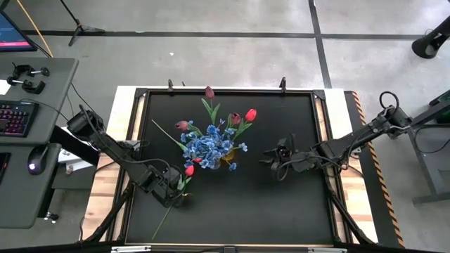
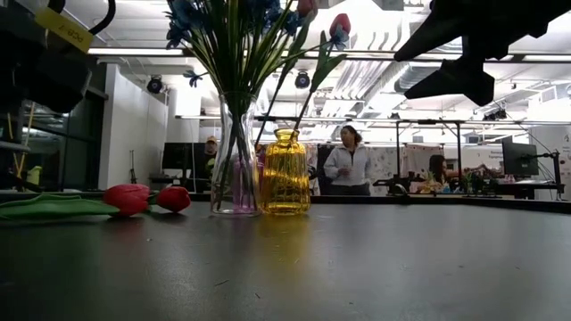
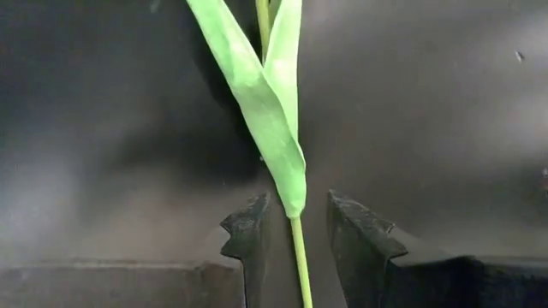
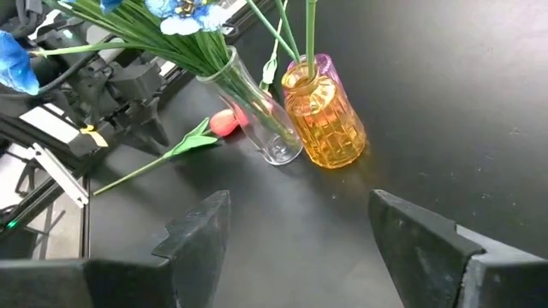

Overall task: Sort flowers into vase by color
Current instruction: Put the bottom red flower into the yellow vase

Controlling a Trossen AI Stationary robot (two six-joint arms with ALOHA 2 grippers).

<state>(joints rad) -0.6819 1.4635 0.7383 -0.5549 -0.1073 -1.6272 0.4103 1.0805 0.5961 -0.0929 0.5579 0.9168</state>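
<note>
Here the left hand [image 3: 291,235], fingers apart, straddles a red tulip's stem [image 3: 300,261] for pickup; right hand [image 4: 295,227] waits open.

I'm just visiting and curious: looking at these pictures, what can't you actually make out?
- Whether the left gripper grips the stem: in the left wrist view a gap shows on both sides of it.
- Which vase holds each tulip: from above, the blue blossoms cover the vase mouths.
- Flower tops: cut off by the low view's upper edge.
- The purple vase: mostly hidden behind the yellow vase.
</note>
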